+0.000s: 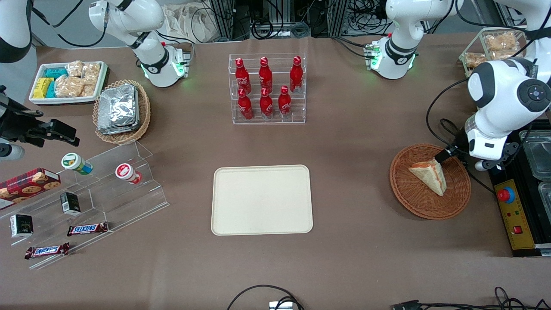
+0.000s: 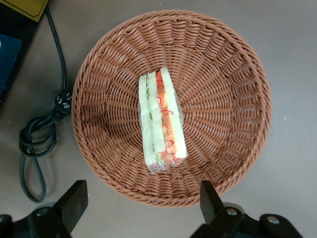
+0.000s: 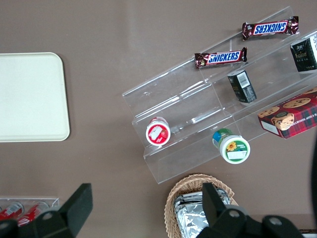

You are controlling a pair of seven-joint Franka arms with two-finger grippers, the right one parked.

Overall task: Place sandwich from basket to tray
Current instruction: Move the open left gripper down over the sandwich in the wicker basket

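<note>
The sandwich (image 1: pixel 430 175), a pale wedge with orange-red and green filling in clear wrap, lies in the middle of the round reddish-brown wicker basket (image 1: pixel 430 211). In the left wrist view the sandwich (image 2: pixel 161 119) shows its layered edge inside the basket (image 2: pixel 223 99). My gripper (image 1: pixel 447 153) hovers above the basket, a little farther from the front camera than the sandwich. My gripper (image 2: pixel 142 203) is open, its two black fingers spread wide with the sandwich and basket beneath them. The cream tray (image 1: pixel 261 200) lies flat mid-table, toward the parked arm's end from the basket, with nothing on it.
A coiled black cable (image 2: pixel 44 124) lies on the table beside the basket. A yellow control box with a red button (image 1: pixel 514 211) and clear containers (image 1: pixel 538 150) stand at the working arm's end. A rack of red bottles (image 1: pixel 267 88) stands farther from the front camera than the tray.
</note>
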